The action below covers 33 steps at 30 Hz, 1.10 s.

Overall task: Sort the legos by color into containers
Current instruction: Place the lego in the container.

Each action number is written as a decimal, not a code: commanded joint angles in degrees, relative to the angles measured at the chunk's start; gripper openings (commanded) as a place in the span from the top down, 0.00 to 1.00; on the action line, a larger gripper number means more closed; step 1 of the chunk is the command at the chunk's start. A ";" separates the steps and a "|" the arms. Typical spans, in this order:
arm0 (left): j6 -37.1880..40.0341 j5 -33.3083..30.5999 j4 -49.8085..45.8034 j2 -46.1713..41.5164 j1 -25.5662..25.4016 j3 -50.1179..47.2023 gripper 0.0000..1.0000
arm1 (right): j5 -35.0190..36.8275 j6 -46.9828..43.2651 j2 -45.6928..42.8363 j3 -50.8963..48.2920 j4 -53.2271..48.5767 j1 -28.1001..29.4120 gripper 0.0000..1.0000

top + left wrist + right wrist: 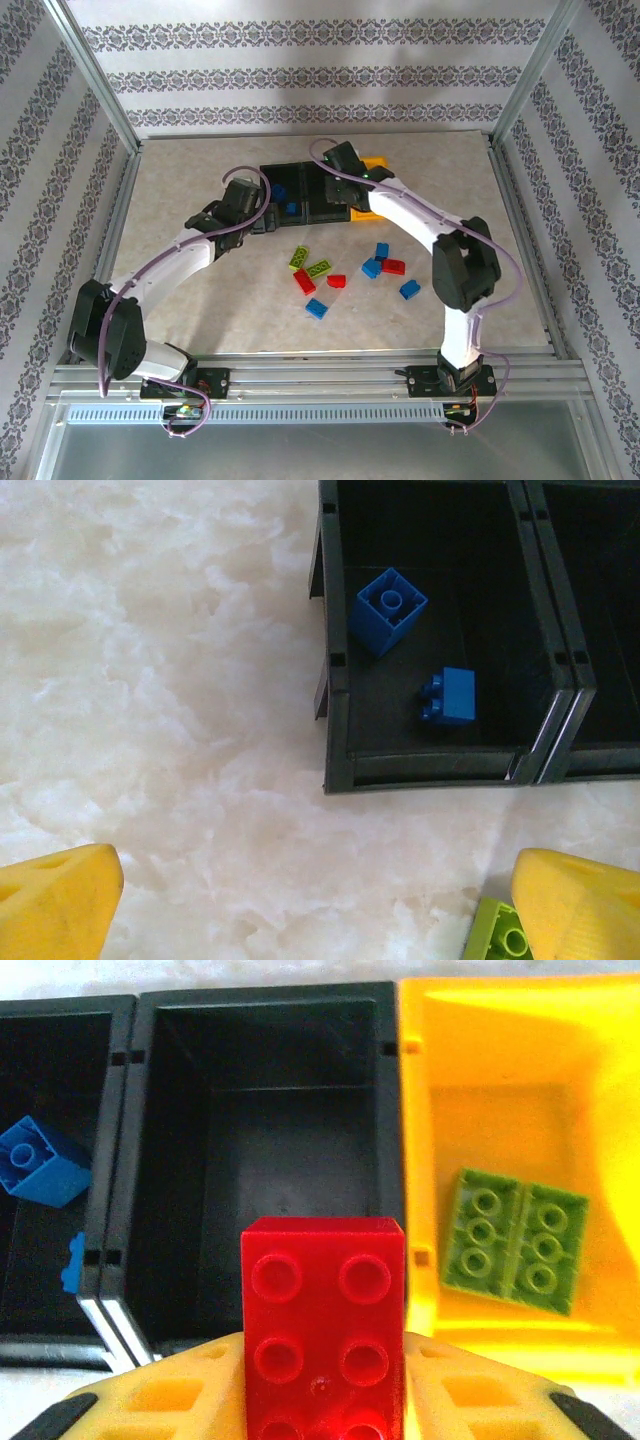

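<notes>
Right hand (322,1405) is clamped on a red studded plastic brick (322,1310), whose long axis points straight at the empty middle black plastic bin (260,1175) just ahead; the yellow plastic bin (520,1050) lies to its right, so a short forward reach should do

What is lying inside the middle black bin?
No brick shows on the bare floor of the middle black bin. The red brick in the right pincer covers its near part.
</notes>
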 commanded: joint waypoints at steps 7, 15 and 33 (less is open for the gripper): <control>-1.83 -0.02 -0.67 -3.51 1.09 -2.73 0.00 | 0.30 -4.38 10.17 10.24 -4.31 0.22 0.61; -2.45 0.78 -1.11 -4.17 1.22 -3.94 0.00 | 0.97 -5.38 13.35 12.15 -4.93 0.13 0.51; -3.23 1.99 -1.64 -5.19 1.18 -5.12 0.01 | -1.45 -3.26 1.79 6.15 -4.19 1.45 0.34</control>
